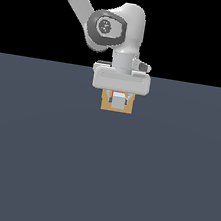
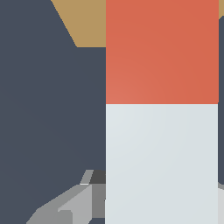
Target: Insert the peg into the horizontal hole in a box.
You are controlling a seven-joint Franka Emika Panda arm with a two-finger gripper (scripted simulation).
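peg (image 1: 118, 102), pale grey with an orange-red far end, sits clamped between the fingers of the panda arm's gripper (image 1: 118, 99) just above the dark table (image 1: 96, 181), its grey end face turned toward the exterior camera. directly behind it stands the tan box (image 1: 105, 104), whose hole is hidden. in the wrist view the orange-red end (image 2: 162, 52) points at the box (image 2: 83, 22).

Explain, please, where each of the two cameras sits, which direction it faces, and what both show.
Exterior view: off the arm, facing the gripper head-on across the dark floor; white arm and hand visible, tan square box behind.
Wrist view: on the wrist, looking along the long grey-white peg with orange-red end toward the box; one grey finger shows.
Shared: peg and box.
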